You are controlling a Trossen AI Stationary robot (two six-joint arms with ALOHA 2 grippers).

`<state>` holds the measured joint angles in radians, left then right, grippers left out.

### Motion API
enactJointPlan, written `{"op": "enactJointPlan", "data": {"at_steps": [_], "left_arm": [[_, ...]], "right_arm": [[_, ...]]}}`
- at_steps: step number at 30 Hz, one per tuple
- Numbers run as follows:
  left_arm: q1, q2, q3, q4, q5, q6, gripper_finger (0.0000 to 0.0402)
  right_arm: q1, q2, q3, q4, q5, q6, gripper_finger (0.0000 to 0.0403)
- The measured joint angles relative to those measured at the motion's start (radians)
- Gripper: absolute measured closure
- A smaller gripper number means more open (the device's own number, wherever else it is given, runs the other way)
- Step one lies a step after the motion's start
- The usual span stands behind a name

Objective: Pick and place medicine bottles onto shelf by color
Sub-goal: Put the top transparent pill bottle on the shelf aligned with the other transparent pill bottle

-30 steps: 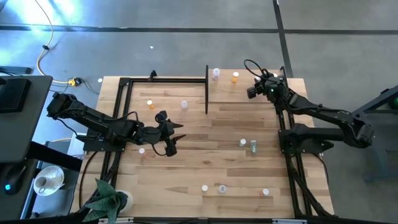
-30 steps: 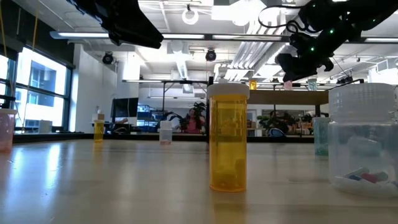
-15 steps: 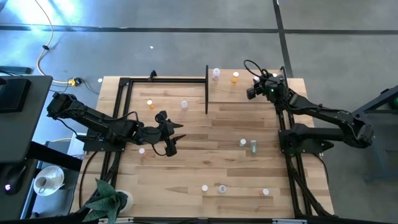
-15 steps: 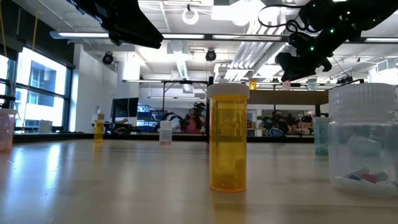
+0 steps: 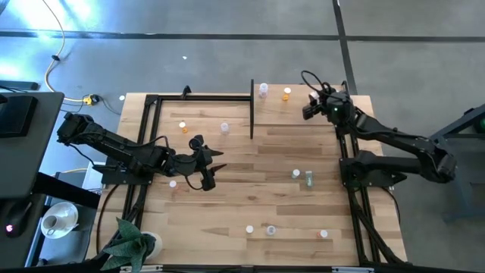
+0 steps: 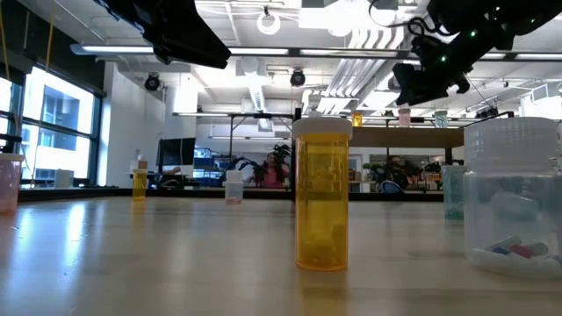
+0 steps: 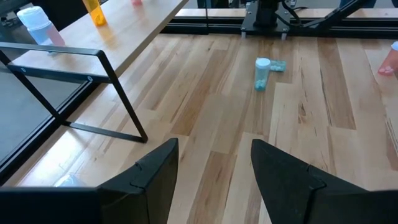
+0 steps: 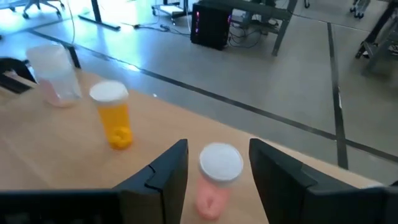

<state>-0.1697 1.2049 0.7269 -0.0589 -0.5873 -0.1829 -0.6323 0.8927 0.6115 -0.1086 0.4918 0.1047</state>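
Front row: three bottles near the table's front edge, among them an orange bottle (image 6: pixel 322 195) standing upright and a clear bottle (image 6: pixel 515 198) to its side in the low view.
Mid table: a green bottle (image 5: pixel 309 179) lies on its side with a white-capped one (image 5: pixel 296 174) just beside it; the left wrist view shows the same green bottle (image 7: pixel 262 73) lying down.
Left gripper (image 5: pixel 210 168): over the middle of the tabletop, fingers (image 7: pixel 155 177) spread apart with nothing between them; a small white-capped bottle (image 5: pixel 173 183) stands near the arm.
Shelf (image 5: pixel 208 114): pale board at the table's far side, edged with black posts; on its left part stand an orange-bodied bottle (image 5: pixel 183 127) and a clear one (image 5: pixel 224 127), well apart.
Right gripper (image 5: pixel 311 108): above the shelf's middle, fingers (image 8: pixel 163 173) parted, let go of the pink bottle (image 8: pixel 215 179), which stands upright between them without visible contact.
Far neighbours: an orange one (image 8: pixel 114 115) stands near the pink bottle, and a clear, pink-tinged one (image 8: pixel 54 74) farther along the same edge.
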Motion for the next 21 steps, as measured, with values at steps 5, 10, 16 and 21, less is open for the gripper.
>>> {"op": "enactJointPlan", "data": {"at_steps": [5,10,16,21], "left_arm": [[0.0,0.0,0.0,-0.001,0.0,0.0,0.0211],[0.0,0.0,0.0,-0.004,0.0,0.0,0.0211],[0.0,0.0,0.0,-0.004,0.0,-0.001,0.0211],[0.0,0.0,0.0,-0.004,0.0,-0.024,0.0211]], "right_arm": [[0.0,-0.045,0.056,-0.112,-0.037,0.019,0.024],[0.01,-0.098,0.116,-0.224,-0.266,0.053,0.024],[0.135,-0.167,0.128,-0.272,-0.559,0.081,0.024],[0.309,-0.179,0.128,-0.386,-0.6,0.105,0.024]]}}
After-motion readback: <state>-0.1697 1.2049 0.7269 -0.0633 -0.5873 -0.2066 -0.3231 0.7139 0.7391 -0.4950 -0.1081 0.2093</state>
